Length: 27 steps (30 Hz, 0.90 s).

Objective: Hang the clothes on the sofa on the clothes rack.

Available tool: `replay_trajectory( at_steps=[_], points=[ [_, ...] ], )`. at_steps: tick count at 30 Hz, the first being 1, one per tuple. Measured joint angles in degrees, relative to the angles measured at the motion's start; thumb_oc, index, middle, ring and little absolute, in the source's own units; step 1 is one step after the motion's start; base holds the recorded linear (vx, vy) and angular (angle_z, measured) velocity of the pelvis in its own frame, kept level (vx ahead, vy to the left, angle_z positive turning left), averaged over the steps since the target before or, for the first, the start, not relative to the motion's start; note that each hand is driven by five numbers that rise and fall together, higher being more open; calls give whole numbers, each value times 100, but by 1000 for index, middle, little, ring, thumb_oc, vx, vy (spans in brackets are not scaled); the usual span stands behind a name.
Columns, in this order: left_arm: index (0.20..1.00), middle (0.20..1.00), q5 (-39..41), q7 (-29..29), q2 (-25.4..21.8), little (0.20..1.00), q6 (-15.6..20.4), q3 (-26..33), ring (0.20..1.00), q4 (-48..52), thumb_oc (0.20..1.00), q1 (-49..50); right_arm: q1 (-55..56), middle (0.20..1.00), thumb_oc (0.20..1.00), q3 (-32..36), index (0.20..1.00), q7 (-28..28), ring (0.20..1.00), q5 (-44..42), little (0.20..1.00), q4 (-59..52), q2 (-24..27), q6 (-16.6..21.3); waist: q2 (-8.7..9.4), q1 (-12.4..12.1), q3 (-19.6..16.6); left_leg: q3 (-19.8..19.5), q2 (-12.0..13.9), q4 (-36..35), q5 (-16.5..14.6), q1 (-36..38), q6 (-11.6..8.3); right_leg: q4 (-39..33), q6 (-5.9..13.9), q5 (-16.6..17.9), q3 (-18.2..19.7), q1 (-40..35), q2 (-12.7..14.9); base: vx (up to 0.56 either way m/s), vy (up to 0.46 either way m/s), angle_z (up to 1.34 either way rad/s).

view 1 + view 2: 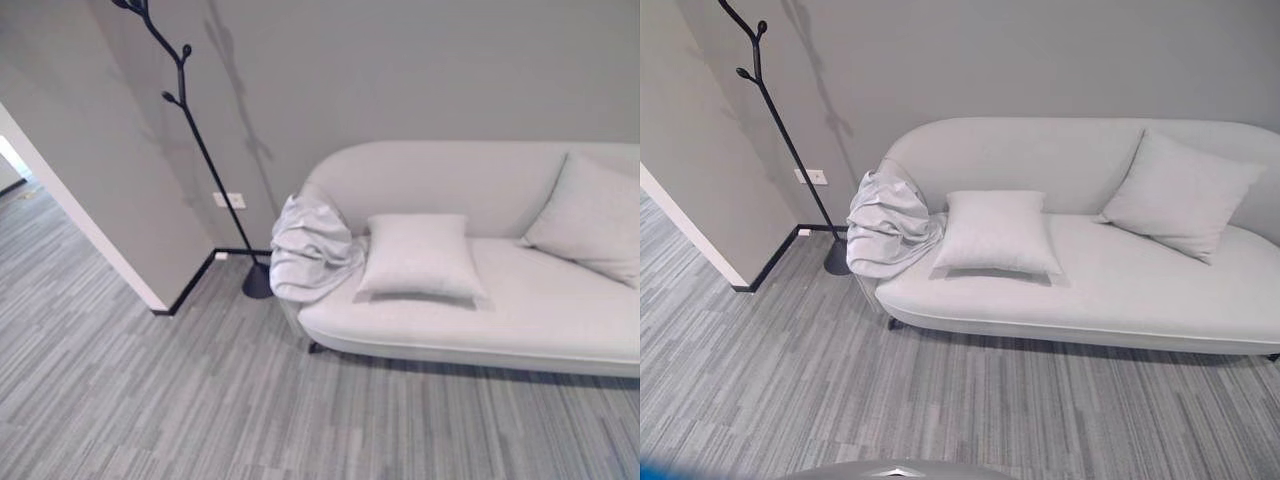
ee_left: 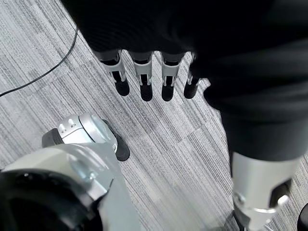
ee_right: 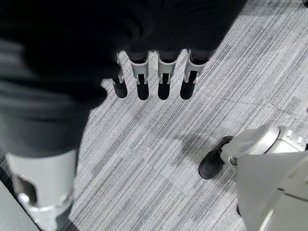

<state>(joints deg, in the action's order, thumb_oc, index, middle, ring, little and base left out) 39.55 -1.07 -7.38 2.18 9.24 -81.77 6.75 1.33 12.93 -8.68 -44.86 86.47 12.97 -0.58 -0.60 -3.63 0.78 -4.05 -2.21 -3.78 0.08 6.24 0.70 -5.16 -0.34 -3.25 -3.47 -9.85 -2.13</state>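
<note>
A crumpled light grey garment (image 1: 308, 250) is draped over the left arm of the pale sofa (image 1: 540, 310); the same garment (image 1: 886, 225) hangs partly down the sofa's side. A thin black clothes rack (image 1: 186, 110) with short branch pegs leans up the wall left of the sofa, its round base (image 1: 257, 283) on the floor beside the garment. My left hand (image 2: 144, 79) hangs over the striped carpet with straight fingers and holds nothing. My right hand (image 3: 154, 79) also hangs over the carpet, fingers straight and empty.
Two pale cushions lie on the sofa, one (image 1: 420, 255) next to the garment and one (image 1: 1180, 195) at the right against the backrest. A wall corner (image 1: 150, 300) juts out left of the rack. A white wall socket (image 1: 229, 200) sits behind the rack. Grey striped carpet (image 1: 200, 400) spreads before the sofa.
</note>
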Motion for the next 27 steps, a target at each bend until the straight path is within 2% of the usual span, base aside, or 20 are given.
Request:
replay_trajectory(
  at_steps=[4,7,9,11,12,13,14,16,17,18,19,20,21,22,23,24,25,26,27],
  points=[
    [1000,1000,49,-3,-9,1000,38,5,1000,4,1000,-242,-86,1000,1000,0,1000,-4,1000,2,1000,13,13,9,52,-48,276,-127,-48,558,-91,-310,-136,133,-12,-5,-100,76,36,-98,56,13],
    [1000,1000,89,13,27,1000,47,22,1000,11,1000,-458,-244,1000,1000,0,1000,-20,1000,18,1000,31,118,4,81,-150,480,-88,-87,1056,-188,-757,-284,232,-204,11,-124,252,142,62,102,8],
    [1000,1000,126,29,28,1000,59,18,1000,1,1000,-487,-312,1000,1000,-3,1000,-64,1000,182,1000,2,151,9,131,-157,562,-137,104,978,-218,-1040,-335,193,-235,22,-149,255,230,123,154,16],
    [1000,1000,313,40,69,1000,93,22,1000,7,1000,-491,-395,1000,1000,-1,1000,-79,1000,218,1000,-16,174,18,97,-170,626,-224,442,654,-209,-1266,-397,199,-222,15,-112,269,271,184,249,15],
    [1000,1000,406,70,75,1000,111,18,1000,1,1000,-531,-464,1000,1000,-25,1000,-90,1000,217,1000,-17,166,43,87,-181,673,-291,580,251,-88,-1436,-559,120,-205,5,-88,274,317,199,249,17],
    [1000,1000,517,80,96,1000,119,21,1000,3,1000,-577,-518,1000,1000,-29,1000,-98,1000,217,1000,-15,176,44,61,-181,731,-265,650,71,-41,-1553,-633,98,-206,6,-92,273,332,272,325,15],
    [1000,1000,543,85,146,1000,143,24,1000,10,1000,-627,-557,1000,1000,-13,1000,-103,1000,216,1000,-27,209,48,-68,-187,826,-244,817,-21,-41,-1751,-633,117,-194,-1,-93,238,355,283,324,6],
    [1000,1000,730,106,170,1000,162,43,1000,-2,1000,-596,-567,1000,1000,5,1000,-109,1000,216,1000,-44,197,58,-160,-221,828,-99,968,11,-41,-1936,-634,92,-74,-78,-95,65,405,268,303,-6],
    [1000,1000,867,136,188,1000,169,123,1000,2,1000,-592,-483,1000,1000,17,1000,-130,1000,215,1000,-20,167,57,-184,-312,825,38,1028,40,-42,-1934,-637,54,83,-176,-90,-74,527,370,434,-13],
    [1000,1000,952,145,206,1000,190,149,1000,-3,1000,-590,-473,1000,1000,17,1000,-140,1000,215,1000,-24,157,63,-184,-327,823,55,1012,147,-41,-1963,-634,24,157,-223,-102,-202,608,520,607,-21],
    [1000,1000,967,186,256,1000,204,270,1000,-47,1000,-598,-414,1000,1000,35,1000,-185,1000,216,1000,-20,155,58,-169,-325,789,106,1034,251,9,-1946,-562,-34,338,-337,-102,-354,799,390,470,-11],
    [1000,1000,965,201,265,1000,203,304,1000,-97,1000,-612,-339,1000,1000,129,1000,-206,1000,217,1000,-14,138,51,-117,-324,755,315,1010,338,207,-1937,-663,-44,442,-406,-104,-437,940,404,554,-8],
    [1000,1000,970,225,231,1000,217,299,1000,-110,1000,-619,-245,1000,1000,199,1000,-197,1000,219,1000,-17,97,28,9,-279,674,578,732,545,564,-1912,-603,74,545,-532,-158,-536,1269,352,536,-12],
    [1000,1000,962,237,200,1000,235,252,1000,-81,1000,-625,-224,1000,1000,226,1000,-207,1000,219,1000,26,85,7,90,-295,644,692,615,616,690,-1886,-471,225,572,-512,-174,-520,1393,264,476,-10],
    [1000,1000,905,296,89,1000,260,174,1000,-56,1000,-753,-149,1000,1000,375,1000,-195,1000,216,1000,8,16,8,180,-270,577,771,410,695,696,-1800,-264,659,658,-339,-288,-410,1619,223,431,-11],
    [1000,1000,860,304,9,1000,264,-42,1000,3,1000,-728,-106,1000,1000,331,1000,-183,1000,217,1000,-7,-63,5,198,-285,468,802,340,479,748,-1628,-99,1060,642,-278,-316,-250,1780,190,451,-9],
    [1000,1000,732,278,-11,1000,289,-164,1000,56,1000,-768,-66,1000,1000,292,1000,-145,1000,216,1000,-3,-131,-18,232,-276,377,848,266,319,704,-1476,3,1361,679,-207,-276,-60,1865,191,468,-13],
    [1000,1000,575,263,-133,1000,318,-320,1000,108,1000,-911,-17,1000,1000,265,1000,-55,1000,217,1000,-16,-241,-36,278,-269,251,919,138,250,593,-1397,128,1685,734,103,-225,142,1970,158,446,-16],
    [1000,1000,389,265,-198,1000,307,-633,1000,162,1000,-927,-69,1000,1000,231,1000,-53,1000,220,1000,-12,-279,-35,284,-266,210,959,38,157,565,-1281,234,2046,830,251,-264,280,2083,136,413,-10]
  ],
)
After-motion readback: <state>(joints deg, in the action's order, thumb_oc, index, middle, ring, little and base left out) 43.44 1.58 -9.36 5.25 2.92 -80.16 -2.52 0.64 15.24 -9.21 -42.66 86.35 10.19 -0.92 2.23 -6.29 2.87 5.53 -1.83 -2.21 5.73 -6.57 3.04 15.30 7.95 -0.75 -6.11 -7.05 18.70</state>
